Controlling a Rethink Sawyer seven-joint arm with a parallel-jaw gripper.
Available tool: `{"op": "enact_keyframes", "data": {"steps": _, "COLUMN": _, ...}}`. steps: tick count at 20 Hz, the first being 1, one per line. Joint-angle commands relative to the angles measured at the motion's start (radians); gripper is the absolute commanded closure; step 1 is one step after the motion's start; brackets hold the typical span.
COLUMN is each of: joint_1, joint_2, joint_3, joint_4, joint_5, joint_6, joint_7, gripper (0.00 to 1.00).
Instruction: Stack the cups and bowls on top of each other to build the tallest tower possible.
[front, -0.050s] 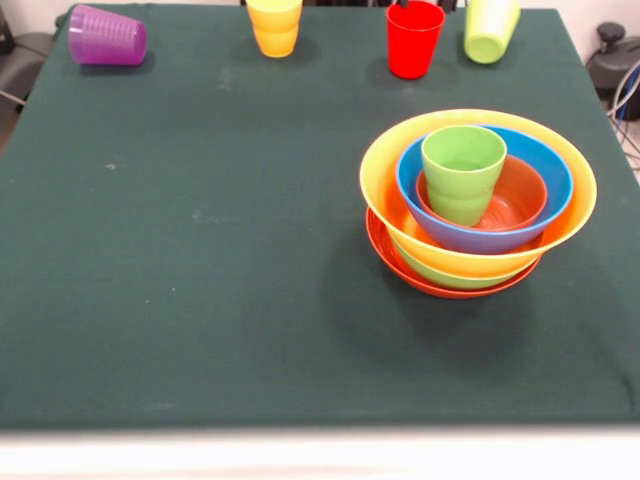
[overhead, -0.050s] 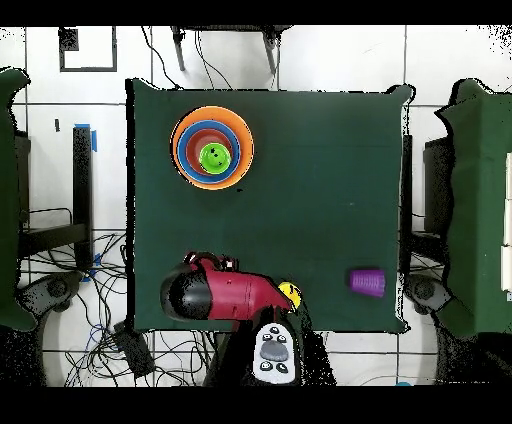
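Observation:
The tower (front, -0.050s: 478, 200) stands right of centre. It is a wide red-orange bowl (front, -0.050s: 400, 265) at the bottom, then a green bowl (front, -0.050s: 440, 275), a large orange-yellow bowl (front, -0.050s: 385, 190), a blue bowl (front, -0.050s: 545, 165) and a small orange bowl (front, -0.050s: 520, 195), with a light green cup (front, -0.050s: 462, 172) upright inside. Along the far edge a purple cup (front, -0.050s: 105, 37) lies on its side, and a yellow cup (front, -0.050s: 274, 25) and a red cup (front, -0.050s: 413, 38) stand upright. Another light green cup (front, -0.050s: 490, 28) lies on its side there, its top cut off by the picture's edge. In the overhead view the red arm (overhead, -0.050s: 225, 295) covers that corner, and the gripper under it is hidden.
The table is covered by a dark green cloth (front, -0.050s: 200, 250). In the overhead view cables (overhead, -0.050s: 90, 300) lie on the floor around the robot's base, and dark furniture stands at both sides.

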Motion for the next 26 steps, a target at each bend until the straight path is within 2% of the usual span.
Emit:
{"op": "enact_keyframes", "data": {"steps": 1, "joint_1": 0.022, "joint_2": 0.077, "joint_3": 0.043, "joint_4": 0.079, "joint_5": -0.072, "joint_6": -0.078, "joint_7": 0.123, "gripper": 0.00}}
{"op": "enact_keyframes", "data": {"steps": 9, "joint_1": 0.026, "joint_2": 0.137, "joint_3": 0.016, "joint_4": 0.038, "joint_5": -0.081, "joint_6": -0.122, "joint_7": 0.126, "gripper": 0.00}}
{"op": "enact_keyframes", "data": {"steps": 14, "joint_1": 0.027, "joint_2": 0.201, "joint_3": 0.004, "joint_4": 0.008, "joint_5": -0.086, "joint_6": -0.173, "joint_7": 0.130, "gripper": 0.00}}
{"op": "enact_keyframes", "data": {"steps": 21, "joint_1": 0.036, "joint_2": 0.222, "joint_3": -0.011, "joint_4": 0.001, "joint_5": -0.076, "joint_6": -0.197, "joint_7": 0.131, "gripper": 0.00}}
{"op": "enact_keyframes", "data": {"steps": 26, "joint_1": 0.032, "joint_2": 0.267, "joint_3": -0.019, "joint_4": -0.027, "joint_5": -0.072, "joint_6": -0.220, "joint_7": 0.126, "gripper": 0.00}}
